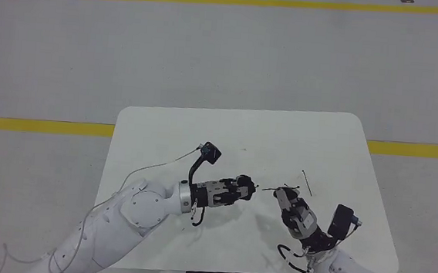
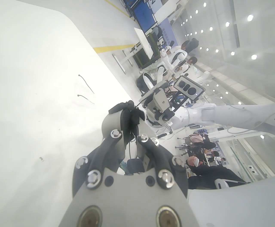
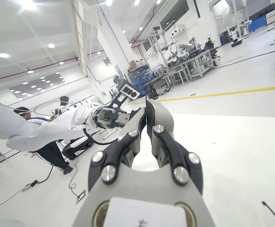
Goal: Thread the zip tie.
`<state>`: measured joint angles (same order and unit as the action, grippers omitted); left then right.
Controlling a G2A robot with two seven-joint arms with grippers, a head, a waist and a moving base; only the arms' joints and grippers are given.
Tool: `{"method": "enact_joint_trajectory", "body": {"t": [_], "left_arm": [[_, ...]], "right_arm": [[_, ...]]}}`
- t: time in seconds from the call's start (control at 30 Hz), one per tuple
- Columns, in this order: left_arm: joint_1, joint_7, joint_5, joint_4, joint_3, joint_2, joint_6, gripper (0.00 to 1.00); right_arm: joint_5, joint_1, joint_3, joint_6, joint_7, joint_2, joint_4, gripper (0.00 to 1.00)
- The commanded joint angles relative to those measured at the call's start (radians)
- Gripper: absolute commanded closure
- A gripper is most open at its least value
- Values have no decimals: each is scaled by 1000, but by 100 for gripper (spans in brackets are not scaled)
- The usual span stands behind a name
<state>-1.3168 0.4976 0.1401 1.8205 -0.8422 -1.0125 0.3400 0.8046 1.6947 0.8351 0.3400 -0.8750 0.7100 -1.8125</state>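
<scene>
Nearest the robot, both grippers sit close together over the front half of the table [image 1: 203, 135], tips facing, a small gap between them. Right gripper [image 3: 146, 117]: jaws pressed together on the zip tie [image 3: 146, 100], a thin black strip standing straight out past the fingertips. Left gripper [image 2: 129, 111]: jaws also drawn together at the tips. Whether they pinch the tie's other end cannot be told, though in the top view a fine black line spans the gap between the two. Step in hand, by judgement: bringing tail to head for the threading, not yet through. To do it well: keep the free length short so the strip does not flop, line the tip square with the slot, feed slow and straight, one arm steady while the other advances. A skewed approach would likely buckle the strip. Just beyond the right gripper a spare tie [image 2: 86, 84] and a second spare tie [image 2: 86, 99] lie flat on the table, apart from each other and from both grippers. Room: bare table lies farther out and toward the left arm's side. The front edge is close behind the wrists, so drawing apart sideways looks safer than backing up
</scene>
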Motion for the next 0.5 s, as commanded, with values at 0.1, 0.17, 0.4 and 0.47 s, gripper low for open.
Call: {"method": "enact_joint_trajectory", "body": {"t": [0.1,0.17,0.4,0.47], "left_arm": [[0,0,0,0,0,0,0,100],[0,0,0,0,0,0,0,100],[0,0,0,0,0,0,0,100],[0,0,0,0,0,0,0,100]], "right_arm": [[7,-24,-21,0,-11,19,22,100],[8,-31,-26,0,-13,25,29,100],[13,-48,-30,0,-17,46,46,100],[15,-50,-28,0,-17,52,49,100]]}}
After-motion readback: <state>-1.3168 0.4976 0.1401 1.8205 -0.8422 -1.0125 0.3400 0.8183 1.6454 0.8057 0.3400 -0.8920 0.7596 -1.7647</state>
